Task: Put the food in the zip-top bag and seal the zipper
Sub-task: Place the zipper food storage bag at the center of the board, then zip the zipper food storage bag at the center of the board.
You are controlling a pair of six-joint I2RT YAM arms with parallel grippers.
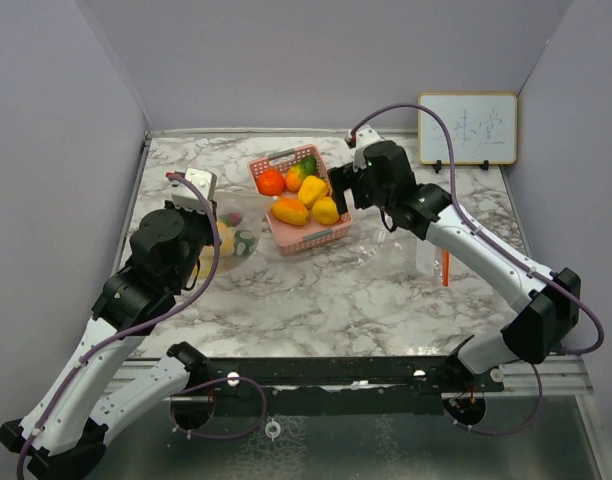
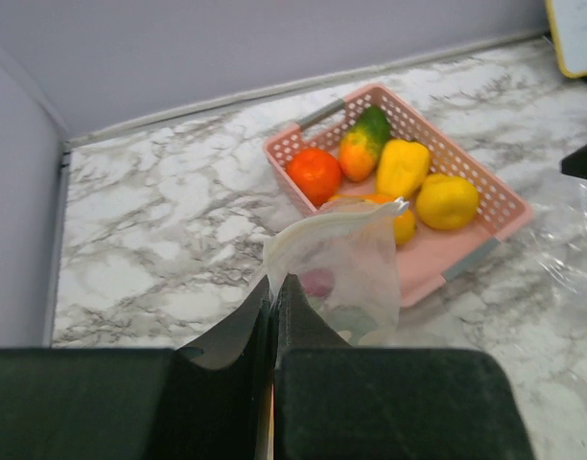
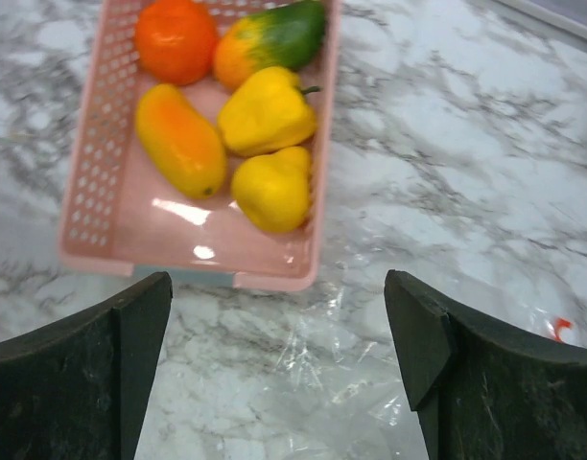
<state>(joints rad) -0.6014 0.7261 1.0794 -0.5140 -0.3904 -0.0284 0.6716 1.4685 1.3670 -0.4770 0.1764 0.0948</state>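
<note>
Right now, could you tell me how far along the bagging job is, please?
Done: a few food pieces sit inside the zip-top bag. In hand: the left gripper pinches its rim; the open right gripper hovers near the pink basket. Left: five pieces there, such as the orange one, then sealing the bag.

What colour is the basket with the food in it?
The basket is pink; the right wrist view shows it best.
</note>
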